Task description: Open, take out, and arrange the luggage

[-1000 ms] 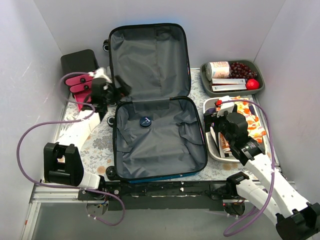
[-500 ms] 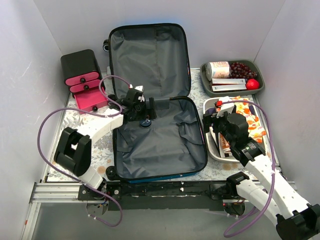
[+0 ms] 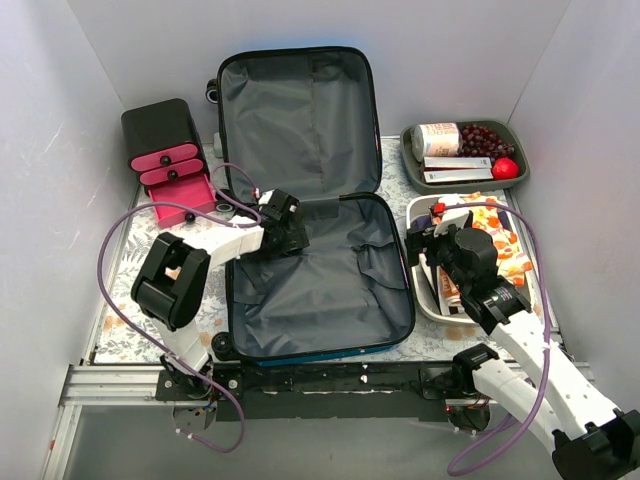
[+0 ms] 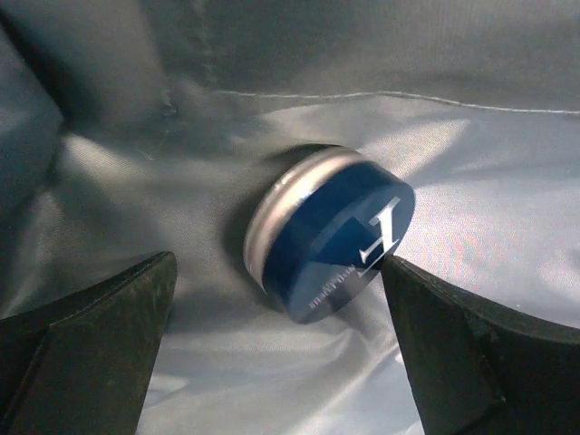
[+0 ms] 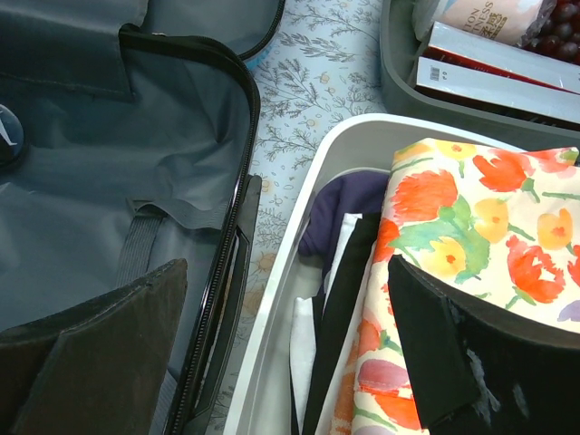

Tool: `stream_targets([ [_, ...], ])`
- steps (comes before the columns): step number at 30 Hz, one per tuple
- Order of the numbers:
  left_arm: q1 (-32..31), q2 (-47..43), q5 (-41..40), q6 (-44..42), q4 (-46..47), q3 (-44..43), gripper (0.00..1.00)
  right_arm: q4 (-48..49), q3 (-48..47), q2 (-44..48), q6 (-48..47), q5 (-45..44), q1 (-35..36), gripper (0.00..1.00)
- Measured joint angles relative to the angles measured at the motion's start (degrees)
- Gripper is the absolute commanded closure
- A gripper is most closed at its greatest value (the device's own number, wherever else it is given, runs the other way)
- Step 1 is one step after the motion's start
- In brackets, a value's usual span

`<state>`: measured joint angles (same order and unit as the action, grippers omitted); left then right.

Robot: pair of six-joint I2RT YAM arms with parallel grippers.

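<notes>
The luggage (image 3: 330,295) lies open, its dark grey lined lid (image 3: 295,120) leaning on the back wall. My left gripper (image 3: 290,238) is down inside the lower shell near its back left corner and hides a small round tin there. In the left wrist view the blue tin with a silver rim (image 4: 331,236) lies tilted on the lining (image 4: 272,381), and my left gripper (image 4: 278,272) is open with a finger on each side of it, close but not closed on it. My right gripper (image 3: 432,232) is open and empty above the white tray's left rim (image 5: 299,227).
A black box with pink drawers (image 3: 165,150) stands at the back left. The white tray (image 3: 418,295) holds folded clothes and a floral cloth (image 5: 471,227). A grey tray (image 3: 409,160) behind it holds a can, boxes, grapes and a red ball.
My left arm has swung from the pink drawers rightward into the suitcase and lowered around the blue tin. The right arm has not moved.
</notes>
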<state>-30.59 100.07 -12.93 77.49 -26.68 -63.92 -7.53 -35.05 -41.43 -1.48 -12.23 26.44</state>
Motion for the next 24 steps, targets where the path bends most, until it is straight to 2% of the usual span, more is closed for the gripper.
stream_targets([
  [6,-1.5,2.1,-0.3,2.3,2.1,-0.6,0.02,0.0,0.3,0.0,0.0,0.0,0.0,0.02],
  [14,-2.3,4.6,-1.3,3.6,4.3,-2.5,0.15,0.0,0.3,0.0,0.0,0.0,0.0,0.02],
  [21,-2.4,4.7,-3.7,3.8,4.0,-3.8,0.59,0.0,0.3,0.0,0.0,0.0,0.0,0.02],
  [24,-2.5,4.7,-4.3,3.8,4.0,-4.5,0.65,0.0,0.3,0.0,0.0,0.0,0.0,0.02],
])
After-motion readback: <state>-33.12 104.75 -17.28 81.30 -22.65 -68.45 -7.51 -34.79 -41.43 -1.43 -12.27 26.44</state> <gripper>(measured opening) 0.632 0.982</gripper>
